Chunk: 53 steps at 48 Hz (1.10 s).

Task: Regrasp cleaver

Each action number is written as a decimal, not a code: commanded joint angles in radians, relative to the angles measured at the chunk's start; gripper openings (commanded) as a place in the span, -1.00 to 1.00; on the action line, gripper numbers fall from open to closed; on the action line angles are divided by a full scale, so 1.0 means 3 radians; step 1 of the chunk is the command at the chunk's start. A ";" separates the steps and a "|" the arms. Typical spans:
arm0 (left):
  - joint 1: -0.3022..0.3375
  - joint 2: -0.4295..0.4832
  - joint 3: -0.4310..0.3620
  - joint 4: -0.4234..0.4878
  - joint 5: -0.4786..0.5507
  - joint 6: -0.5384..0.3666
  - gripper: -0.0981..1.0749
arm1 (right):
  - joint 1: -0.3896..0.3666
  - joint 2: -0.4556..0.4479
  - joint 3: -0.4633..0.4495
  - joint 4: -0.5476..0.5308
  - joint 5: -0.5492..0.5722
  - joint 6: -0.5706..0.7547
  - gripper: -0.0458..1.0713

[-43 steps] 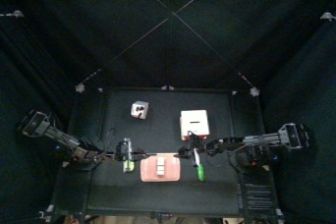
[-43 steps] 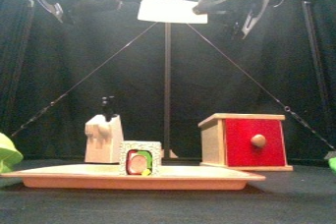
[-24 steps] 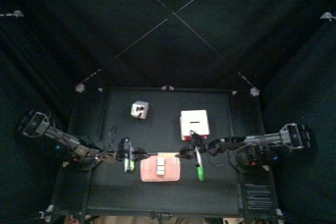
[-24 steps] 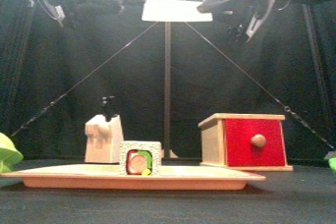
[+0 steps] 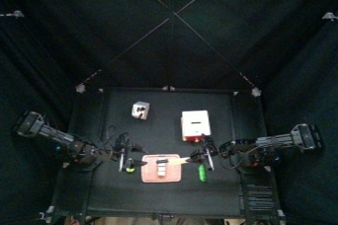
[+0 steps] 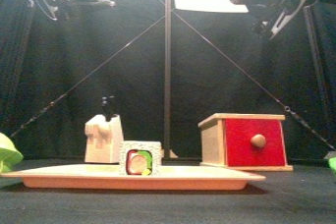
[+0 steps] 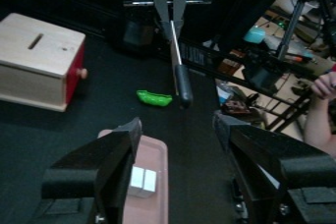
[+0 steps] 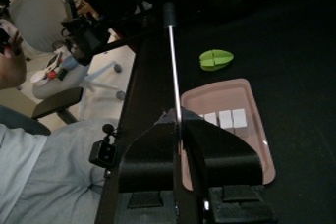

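Right pincer (image 8: 178, 184) clenches the cleaver (image 8: 172, 81) aloft, while left pincer (image 7: 178, 164) gapes released.

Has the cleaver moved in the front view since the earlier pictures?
Yes. The cleaver, held by the right end effector, has shifted rightward, off the central pole toward the side of the red-fronted box.
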 commanded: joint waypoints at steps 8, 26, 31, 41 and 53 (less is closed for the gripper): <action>0.0179 -0.0020 -0.0072 -0.0537 -0.0317 0.0015 0.81 | 0.0005 -0.0056 -0.0005 0.0010 -0.0056 -0.0005 -0.58; 0.0598 0.0036 -0.0046 -0.1048 -0.1084 0.0015 0.80 | 0.0000 -0.0066 0.0005 0.0000 -0.0061 -0.0010 -0.58; 0.0685 0.0066 0.0015 -0.1232 -0.1237 0.0010 0.80 | 0.0000 -0.0066 0.0005 0.0005 -0.0061 -0.0005 -0.58; 0.0762 0.0097 0.0159 -0.1437 -0.1345 0.0010 0.79 | -0.0005 -0.0066 0.0005 0.0000 -0.0061 -0.0010 -0.58; 0.0747 0.0123 0.0066 -0.1104 -0.1283 0.0010 0.79 | -0.0020 -0.0066 0.0005 0.0005 -0.0061 -0.0010 -0.58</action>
